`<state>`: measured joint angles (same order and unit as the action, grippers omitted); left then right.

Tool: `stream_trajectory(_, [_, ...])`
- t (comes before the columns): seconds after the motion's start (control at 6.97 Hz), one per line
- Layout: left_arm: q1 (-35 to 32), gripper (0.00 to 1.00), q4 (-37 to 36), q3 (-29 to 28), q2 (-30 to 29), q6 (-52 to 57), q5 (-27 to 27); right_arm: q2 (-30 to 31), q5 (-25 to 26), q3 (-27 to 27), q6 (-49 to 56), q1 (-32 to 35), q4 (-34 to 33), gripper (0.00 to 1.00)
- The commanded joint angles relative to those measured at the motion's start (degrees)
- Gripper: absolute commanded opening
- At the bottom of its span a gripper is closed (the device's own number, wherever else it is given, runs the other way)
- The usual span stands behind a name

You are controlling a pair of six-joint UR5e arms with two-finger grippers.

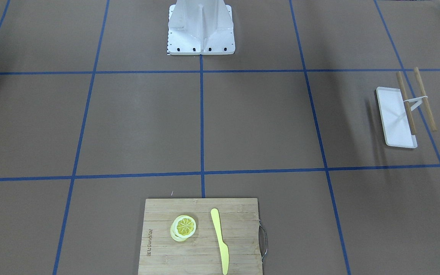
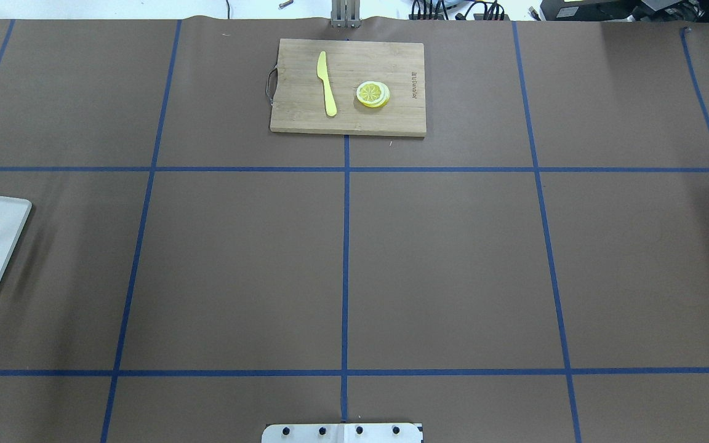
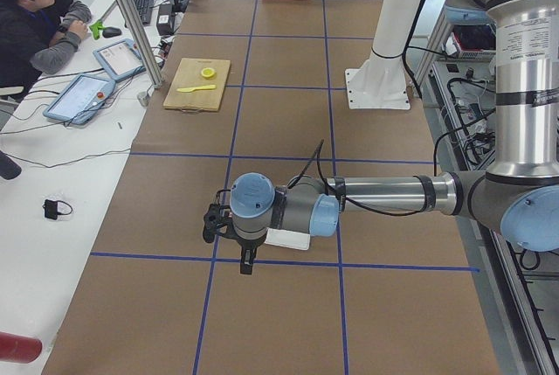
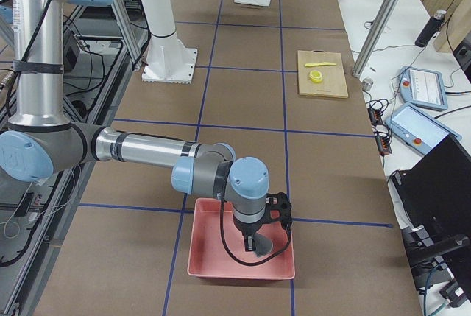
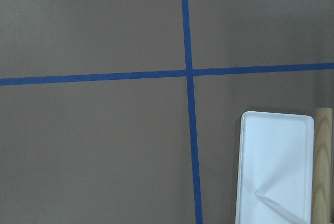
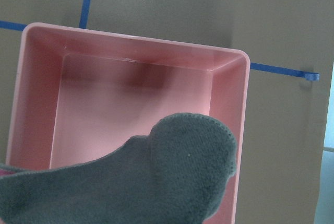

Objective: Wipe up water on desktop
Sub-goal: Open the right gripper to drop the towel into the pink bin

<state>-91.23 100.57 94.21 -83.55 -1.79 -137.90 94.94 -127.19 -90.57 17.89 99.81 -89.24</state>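
My left arm (image 3: 376, 193) reaches high over the desktop (image 3: 279, 121), left gripper (image 3: 248, 263) pointing down. My right gripper (image 4: 254, 244) hangs likewise over it. The left is open and empty; the right holds the grey cloth.

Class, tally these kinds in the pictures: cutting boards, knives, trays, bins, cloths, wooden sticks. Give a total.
Cutting board: 1
Knife: 1
Tray: 1
Bin: 1
Cloth: 1
Wooden sticks: 2
Total: 7

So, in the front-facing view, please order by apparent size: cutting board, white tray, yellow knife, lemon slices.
Largest first:
1. cutting board (cut off at the bottom edge)
2. white tray
3. yellow knife
4. lemon slices
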Motion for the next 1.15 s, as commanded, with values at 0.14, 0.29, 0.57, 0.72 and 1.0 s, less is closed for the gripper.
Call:
stream_trajectory(0.14, [0.0,0.99,0.0,-0.1,0.0,0.0,0.0,-2.2,0.1,0.4,-0.4,0.1,1.6,0.00])
stream_trajectory(0.29, [0.0,0.99,0.1,-0.1,0.1,0.0,0.0,-3.0,-0.1,0.3,-0.5,0.6,0.7,0.00])
stream_trajectory(0.57, [0.0,0.99,0.0,-0.1,0.1,0.0,0.0,-3.9,-0.2,-1.8,0.2,3.6,-3.2,0.00])
stream_trajectory(0.72, [0.0,0.98,0.1,-0.1,0.1,0.0,0.0,-3.7,-0.1,-4.0,0.4,5.0,-5.6,0.00])
stream_trajectory(1.0, [0.0,0.98,0.1,-0.1,0.1,0.0,0.0,-3.0,0.5,-6.0,0.6,5.1,-7.1,0.00])
